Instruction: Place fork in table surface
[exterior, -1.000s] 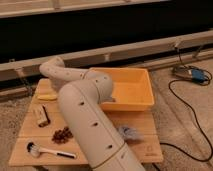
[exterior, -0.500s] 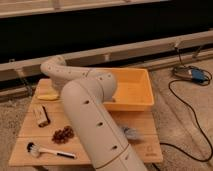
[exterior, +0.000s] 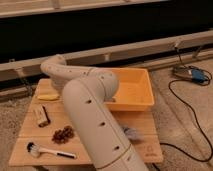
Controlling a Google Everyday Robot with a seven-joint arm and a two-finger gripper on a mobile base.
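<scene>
My white arm [exterior: 92,115] rises from the bottom edge, bends over the table surface [exterior: 145,122] of light-brown planks, and folds back to the left at a joint [exterior: 56,67]. The gripper is hidden behind the arm, somewhere near the yellow object on the left, and it is shut. The fork is hidden from view, so I cannot tell if anything is held.
On the left of the table lie a yellow object [exterior: 47,96], a brown-and-white bar [exterior: 42,116], a heap of small brown pieces [exterior: 63,134] and a white-headed brush [exterior: 36,148]. A grey-blue item [exterior: 131,132] lies beside the arm. A cable and a blue device [exterior: 192,75] lie on the floor at right.
The arm's folded joint has shifted very slightly; everything on the table stays where it was.
</scene>
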